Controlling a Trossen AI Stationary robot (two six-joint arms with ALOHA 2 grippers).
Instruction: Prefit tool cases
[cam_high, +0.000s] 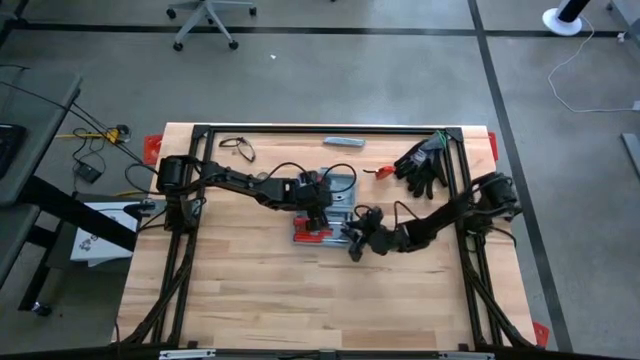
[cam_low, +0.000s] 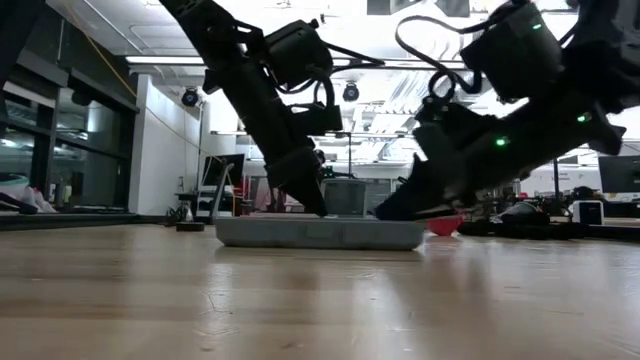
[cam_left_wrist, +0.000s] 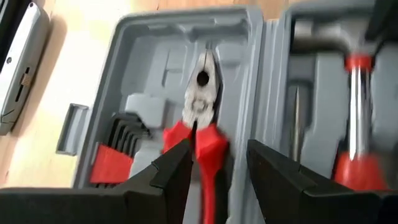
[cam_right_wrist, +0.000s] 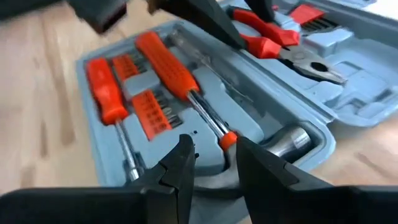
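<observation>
The blue-grey moulded plastic tool case (cam_high: 335, 205) lies open near the middle of the pale wooden table (cam_high: 260, 300), red-handled tools seated in its slots; the left gripper (cam_left_wrist: 217, 165) reaches in from nine o'clock, fingers parted astride one red handle of the steel pliers (cam_left_wrist: 202, 118); the right gripper (cam_right_wrist: 214, 158) comes from four o'clock, fingers apart just over the red-collared hammer shaft (cam_right_wrist: 208, 121); black gloves (cam_high: 425, 162) rest at two o'clock.

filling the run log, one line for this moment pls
case: open blue-grey plastic tool case | left gripper: open around red-handled pliers | right gripper: open at red-handled hammer
</observation>
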